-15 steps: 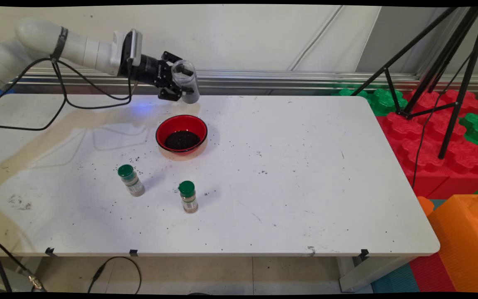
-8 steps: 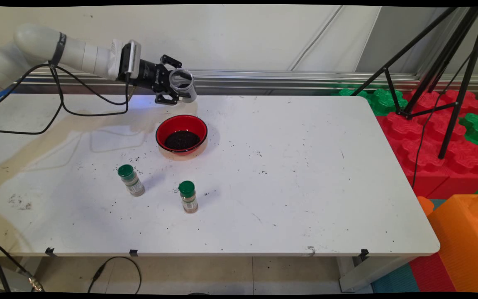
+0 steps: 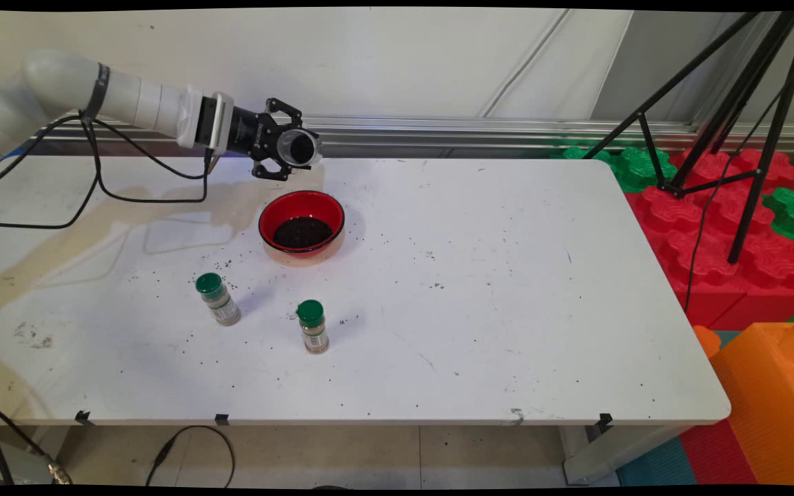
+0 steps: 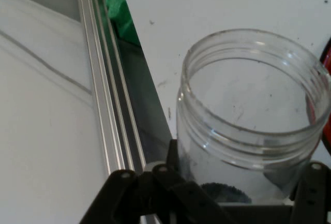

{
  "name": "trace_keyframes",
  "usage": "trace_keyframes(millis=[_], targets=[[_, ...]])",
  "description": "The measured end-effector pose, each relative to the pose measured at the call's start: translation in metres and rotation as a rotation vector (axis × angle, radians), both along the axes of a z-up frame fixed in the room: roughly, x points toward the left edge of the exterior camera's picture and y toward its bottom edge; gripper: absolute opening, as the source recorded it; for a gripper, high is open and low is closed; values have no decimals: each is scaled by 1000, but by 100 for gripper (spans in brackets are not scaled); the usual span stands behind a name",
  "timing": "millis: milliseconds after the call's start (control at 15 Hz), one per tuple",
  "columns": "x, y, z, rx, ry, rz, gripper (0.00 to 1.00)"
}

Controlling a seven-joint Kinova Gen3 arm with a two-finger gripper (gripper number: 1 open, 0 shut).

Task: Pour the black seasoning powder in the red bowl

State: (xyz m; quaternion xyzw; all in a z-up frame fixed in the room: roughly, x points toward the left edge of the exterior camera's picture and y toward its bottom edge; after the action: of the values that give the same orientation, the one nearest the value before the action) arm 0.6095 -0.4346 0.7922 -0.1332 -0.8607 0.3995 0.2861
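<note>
My gripper (image 3: 295, 149) is shut on a clear plastic jar (image 3: 298, 147), held in the air behind the red bowl (image 3: 302, 222). The jar lies roughly on its side, its open mouth turned toward the main camera. Close up in the hand view, the clear jar (image 4: 253, 115) looks nearly empty, with only a little dark residue at its bottom, and the gripper (image 4: 232, 193) clamps its lower part. The red bowl holds a heap of dark granules (image 3: 302, 232) and sits on the white table (image 3: 507, 289) just below and in front of the jar.
Two small spice bottles with green caps stand in front of the bowl, one at the left (image 3: 217, 298) and one nearer the middle (image 3: 313, 326). Dark specks are scattered around them. A black tripod (image 3: 735, 138) and red and green foam blocks (image 3: 714, 227) stand off the table's right end.
The hand has rolled the jar from upright-tilted to lying sideways with its mouth facing the camera, and has shifted slightly left and down.
</note>
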Motion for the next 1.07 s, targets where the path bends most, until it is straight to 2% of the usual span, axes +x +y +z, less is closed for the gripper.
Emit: trace_keyframes(millis=[733, 1067], targets=[[-9, 12, 1, -216, -215, -177, 0], [-12, 14, 3, -295, -285, -235, 0]])
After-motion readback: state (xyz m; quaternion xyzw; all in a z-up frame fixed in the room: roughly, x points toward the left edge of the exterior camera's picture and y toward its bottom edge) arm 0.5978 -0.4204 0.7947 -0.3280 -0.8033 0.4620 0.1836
